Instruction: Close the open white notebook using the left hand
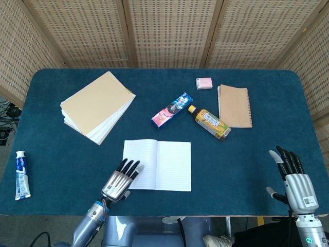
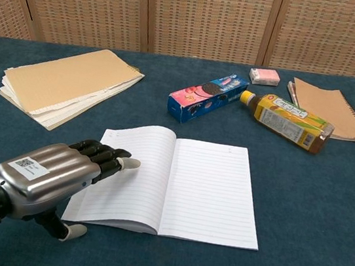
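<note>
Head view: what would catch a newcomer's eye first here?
The open white notebook lying flat at the table's near centre, with the left hand reaching over its near-left corner, fingers above the left page. Behind it, the bright snack box and yellow bottle stand out.

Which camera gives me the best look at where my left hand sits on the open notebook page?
The chest view: the left hand fills the foreground, its fingers lying over the left page of the white notebook. The head view shows the hand small, at the notebook's near left corner.
</note>
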Available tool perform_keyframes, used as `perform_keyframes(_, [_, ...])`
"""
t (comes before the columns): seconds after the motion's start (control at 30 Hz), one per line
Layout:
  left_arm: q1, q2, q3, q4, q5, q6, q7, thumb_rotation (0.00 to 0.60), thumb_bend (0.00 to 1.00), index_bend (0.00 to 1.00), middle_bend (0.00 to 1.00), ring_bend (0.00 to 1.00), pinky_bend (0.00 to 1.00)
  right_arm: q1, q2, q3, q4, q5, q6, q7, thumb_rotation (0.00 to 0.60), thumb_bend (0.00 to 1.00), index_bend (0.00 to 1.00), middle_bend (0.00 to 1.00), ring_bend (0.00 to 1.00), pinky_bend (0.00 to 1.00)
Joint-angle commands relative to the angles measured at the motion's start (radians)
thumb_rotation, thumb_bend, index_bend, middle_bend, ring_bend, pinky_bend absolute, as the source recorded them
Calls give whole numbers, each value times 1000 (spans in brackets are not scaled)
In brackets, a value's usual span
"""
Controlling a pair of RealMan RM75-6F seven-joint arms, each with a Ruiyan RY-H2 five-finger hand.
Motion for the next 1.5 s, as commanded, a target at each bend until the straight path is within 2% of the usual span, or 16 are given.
perform_keyframes(0.03, [-6,-10,3,11,-1,6,15,600,277,0,0,0,0,-1,0,-1,-2,-2,2,2,600,90,0,0,0,0])
perform_keyframes(0.67, [-17,-65,11,88,-16,47,65,600,285,0,0,0,0,-2,-3,-1,-4,-10,9,5,600,90,0,0,0,0])
perform_keyframes(0.93, [-19,-77,13,107,15,86,53,600,483,0,0,0,0,-2,-5,-2,-2,-14,10,8,600,91,0,0,0,0])
perform_keyframes(1.13, [-20,-84,16,127,39,108,44,600,569,0,0,0,0,-3,-6,0,0,-13,15,12,600,91,0,0,0,0])
perform_keyframes(1.37, [-19,-90,17,146,69,136,33,600,577,0,0,0,0,-3,-7,0,1,-14,16,11,600,92,0,0,0,0])
perform_keyframes(1.5, [-25,-91,16,155,133,182,4,600,572,0,0,0,0,-3,-7,2,1,-9,15,11,600,91,0,0,0,0])
